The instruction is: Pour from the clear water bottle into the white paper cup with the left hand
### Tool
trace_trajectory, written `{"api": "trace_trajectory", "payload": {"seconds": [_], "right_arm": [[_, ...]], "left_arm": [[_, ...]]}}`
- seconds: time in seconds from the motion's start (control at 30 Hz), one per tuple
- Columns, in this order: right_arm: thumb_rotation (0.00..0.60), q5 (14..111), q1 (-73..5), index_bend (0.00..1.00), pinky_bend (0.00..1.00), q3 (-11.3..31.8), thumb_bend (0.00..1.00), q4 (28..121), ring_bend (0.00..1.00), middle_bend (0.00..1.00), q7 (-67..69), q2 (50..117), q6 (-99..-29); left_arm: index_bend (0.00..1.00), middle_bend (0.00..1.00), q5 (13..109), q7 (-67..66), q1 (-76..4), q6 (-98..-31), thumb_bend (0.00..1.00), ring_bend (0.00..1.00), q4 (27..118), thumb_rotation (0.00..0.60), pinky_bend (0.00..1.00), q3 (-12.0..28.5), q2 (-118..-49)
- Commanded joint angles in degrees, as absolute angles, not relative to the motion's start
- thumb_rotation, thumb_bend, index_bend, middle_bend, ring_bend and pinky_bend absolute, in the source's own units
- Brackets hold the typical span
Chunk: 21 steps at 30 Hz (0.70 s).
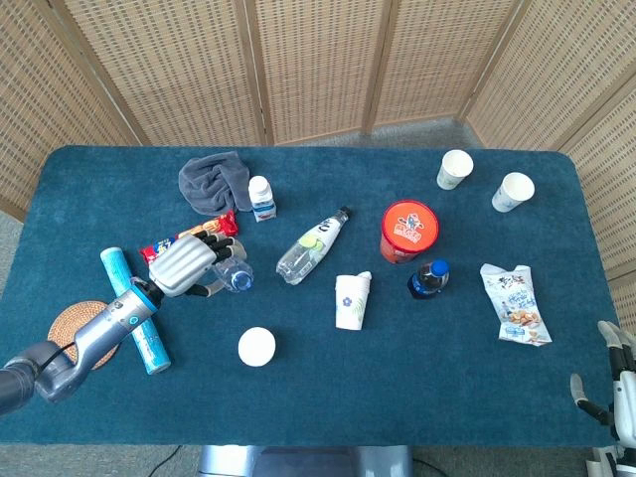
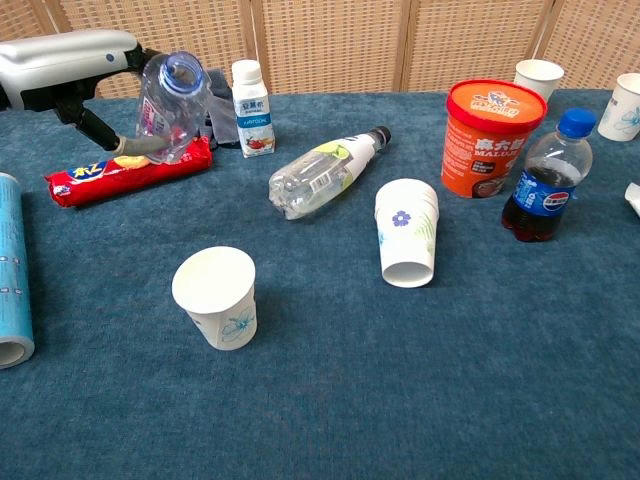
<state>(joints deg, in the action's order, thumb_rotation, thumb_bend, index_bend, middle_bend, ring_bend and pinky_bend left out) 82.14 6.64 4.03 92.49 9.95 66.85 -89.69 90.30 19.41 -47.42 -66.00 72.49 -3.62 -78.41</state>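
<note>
My left hand (image 1: 183,266) (image 2: 66,62) holds the clear water bottle (image 1: 232,275) (image 2: 168,106) near the left of the table, above the red biscuit pack (image 2: 122,170). The bottle is uncapped and tilted, its mouth pointing up and to the right. The white paper cup (image 1: 256,347) (image 2: 216,297) stands upright on the blue cloth, nearer the front edge and apart from the bottle. Part of my right hand (image 1: 618,383) shows at the bottom right corner of the head view, off the table, with its fingers apart and nothing in it.
A clear bottle (image 2: 322,171) lies on its side mid-table beside a stacked cup (image 2: 406,245). An orange tub (image 2: 495,123) and cola bottle (image 2: 546,177) stand right. A small white bottle (image 2: 252,108), grey towel (image 1: 213,181), blue tube (image 1: 133,310), coaster (image 1: 83,338), snack bag (image 1: 514,304) and two far cups (image 1: 455,168) surround.
</note>
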Motion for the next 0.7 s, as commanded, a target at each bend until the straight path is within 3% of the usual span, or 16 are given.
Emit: {"api": "trace_trajectory", "payload": {"seconds": [0.03, 0.43, 0.7], "right_arm": [[0.600, 82.0, 6.5, 0.00, 0.00, 4.0, 0.44, 92.6, 0.00, 0.04, 9.9, 66.8, -89.3], [0.600, 82.4, 5.7, 0.00, 0.00, 4.0, 0.44, 92.9, 0.00, 0.04, 10.3, 66.6, -88.5], [0.600, 82.5, 5.6, 0.00, 0.00, 3.9, 0.44, 93.2, 0.00, 0.04, 10.0, 66.4, -88.6]], "left_arm": [[0.36, 0.32, 86.6, 24.2, -45.7, -64.2, 0.46, 0.32, 74.9, 0.600, 0.32, -1.8, -78.6], [0.34, 0.32, 76.0, 45.5, -42.7, -56.0, 0.46, 0.32, 81.1, 0.600, 0.29, 4.2, -77.8], [0.33, 0.31, 77.5, 57.7, -41.3, -51.9, 0.46, 0.31, 79.5, 0.600, 0.28, 5.1, -77.8]]}}
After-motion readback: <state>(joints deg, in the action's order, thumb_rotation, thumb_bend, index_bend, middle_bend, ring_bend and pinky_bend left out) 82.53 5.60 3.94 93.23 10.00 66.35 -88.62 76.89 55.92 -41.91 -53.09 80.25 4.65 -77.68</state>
